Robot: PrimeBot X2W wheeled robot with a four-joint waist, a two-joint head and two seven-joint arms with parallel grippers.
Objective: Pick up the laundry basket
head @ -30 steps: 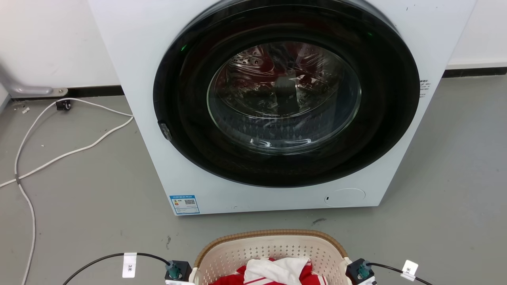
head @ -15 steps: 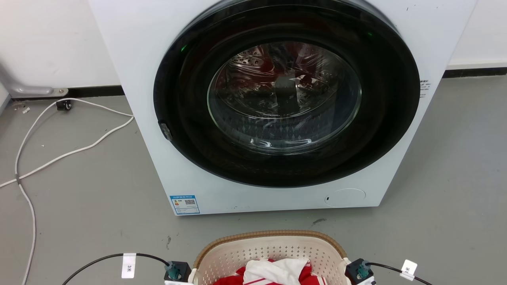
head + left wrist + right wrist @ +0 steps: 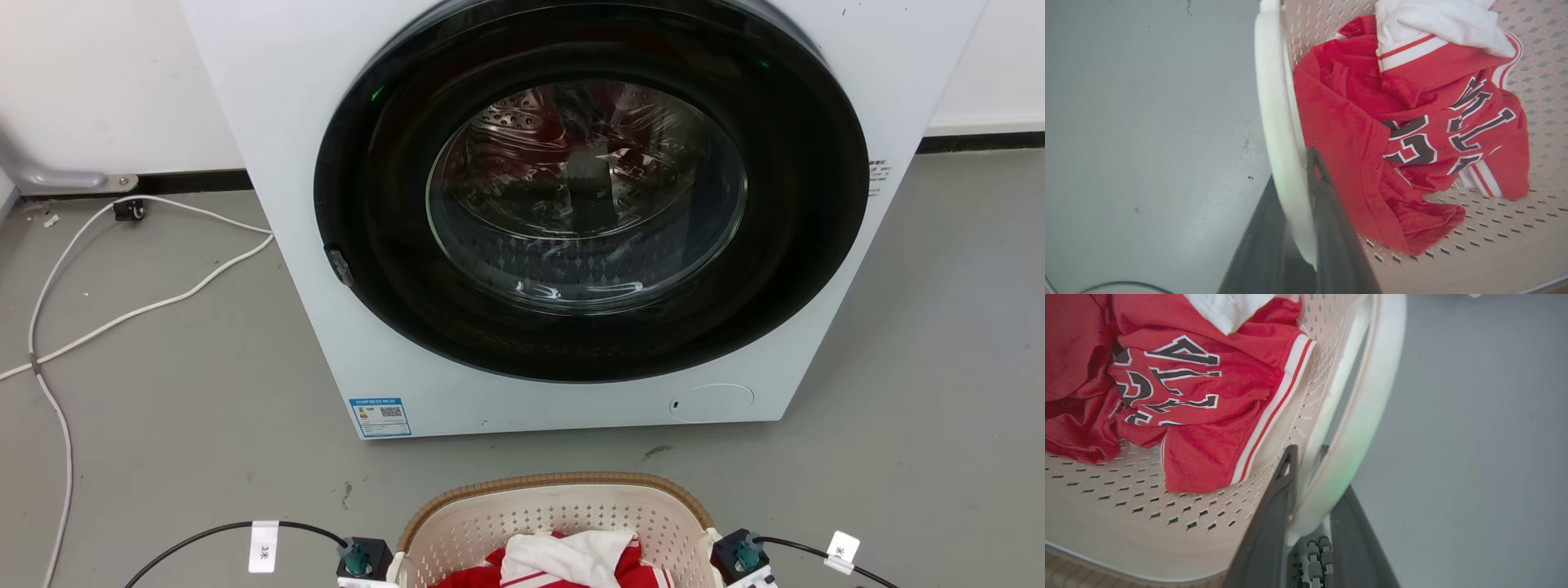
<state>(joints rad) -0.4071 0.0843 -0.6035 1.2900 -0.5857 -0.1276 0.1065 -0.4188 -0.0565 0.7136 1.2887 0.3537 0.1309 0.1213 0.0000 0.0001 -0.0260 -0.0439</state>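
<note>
Change over the last half second: the whole head view has slid, so that's camera motion, not the scene moving. White floor cable (image 3: 147, 306), washer (image 3: 286, 163) and its blue label (image 3: 380, 418) all sit slightly higher in frame. Left tagged cable (image 3: 264, 545), laundry basket (image 3: 563, 480) and right tagged cable (image 3: 841, 551) barely shift. My read: body and basket are moving as one, so the lift is probably starting. Not confirmed.

Left gripper (image 3: 1292, 171): fingers nearly together, pinching the left loop handle (image 3: 1274, 102), one finger outside, one inside beside the red jersey (image 3: 1355, 134). The basket is at bottom centre of the head view, just in front of the washer, with a white garment (image 3: 1433, 20) lying on the jersey. Right gripper (image 3: 1307, 451): same narrow pinch on the right loop handle (image 3: 1372, 396).

Hidden:
- Basket underside is out of sight, so floor clearance is unknown.
- Head view crops the basket's near half.
- Outer fingertips sit partly behind the handles, so contact there is hard to judge.
- Jersey lettering is folded and unreadable.
- Drum contents are lost in door glare.
</note>
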